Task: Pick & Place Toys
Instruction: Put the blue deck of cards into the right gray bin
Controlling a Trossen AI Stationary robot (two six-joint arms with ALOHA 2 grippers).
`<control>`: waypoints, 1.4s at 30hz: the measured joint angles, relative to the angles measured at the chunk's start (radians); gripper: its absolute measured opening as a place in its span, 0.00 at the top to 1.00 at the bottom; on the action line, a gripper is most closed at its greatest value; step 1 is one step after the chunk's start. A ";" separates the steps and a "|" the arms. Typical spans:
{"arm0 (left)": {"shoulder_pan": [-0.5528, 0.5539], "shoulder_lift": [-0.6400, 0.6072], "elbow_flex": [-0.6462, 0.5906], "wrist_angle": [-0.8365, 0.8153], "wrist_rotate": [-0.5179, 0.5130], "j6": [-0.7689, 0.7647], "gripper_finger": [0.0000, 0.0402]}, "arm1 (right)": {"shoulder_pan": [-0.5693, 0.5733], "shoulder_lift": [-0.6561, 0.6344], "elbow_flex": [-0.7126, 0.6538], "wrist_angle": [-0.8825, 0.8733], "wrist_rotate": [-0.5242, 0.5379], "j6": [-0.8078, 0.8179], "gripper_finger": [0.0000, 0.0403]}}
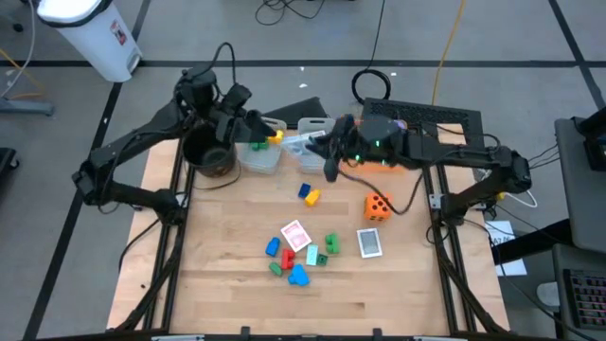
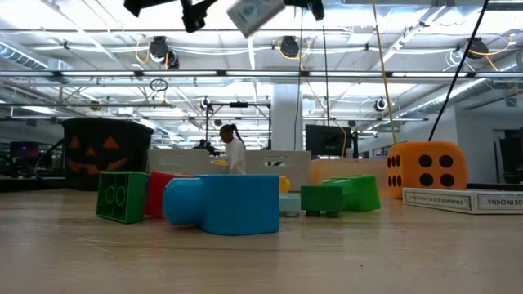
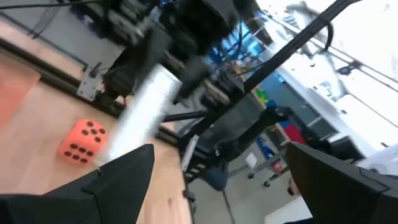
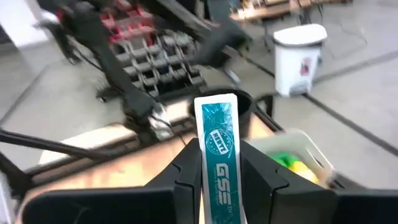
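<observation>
- At the far left corner of the table (image 1: 227, 294), the left gripper (image 1: 248, 121) hangs above the round black pot (image 1: 210, 156) and beside the first clear bin (image 1: 261, 157). Its fingers stand wide apart and hold nothing.
- That first bin already contains a green block (image 1: 257, 146) and a yellow block (image 1: 275, 137).
- Further right along the far edge, the right gripper (image 4: 214, 168) is raised above the second clear bin (image 1: 312, 127). Its fingers are clamped on a teal card pack (image 4: 218, 158), held upright.
- Judged step: transport of the card pack to a bin, with release not yet made.
- Next move calls for lowering the pack over a bin opening and parting the fingers only once it is inside the rim. The two arms stand close; clearance needs care.
- Remaining at mid-table: a blue-and-yellow block pair (image 1: 309, 194), a red-backed playing card (image 1: 295, 234), a cluster of blue, red and green blocks (image 1: 294, 260), a second card pack (image 1: 370, 242), and the orange die (image 1: 377, 207) nearer the right edge.
</observation>
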 joint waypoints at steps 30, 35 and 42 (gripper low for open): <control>-0.081 -0.139 0.000 -0.353 -0.341 0.174 0.07 | -0.512 0.389 0.298 -0.439 -0.446 -0.043 0.85; -0.083 -0.139 0.000 -0.357 -0.343 0.174 0.07 | -0.523 0.393 0.245 -0.433 -0.414 0.049 0.85; -0.084 -0.139 0.000 -0.366 -0.344 0.182 0.07 | -0.520 0.342 0.081 -0.222 -0.358 0.238 0.85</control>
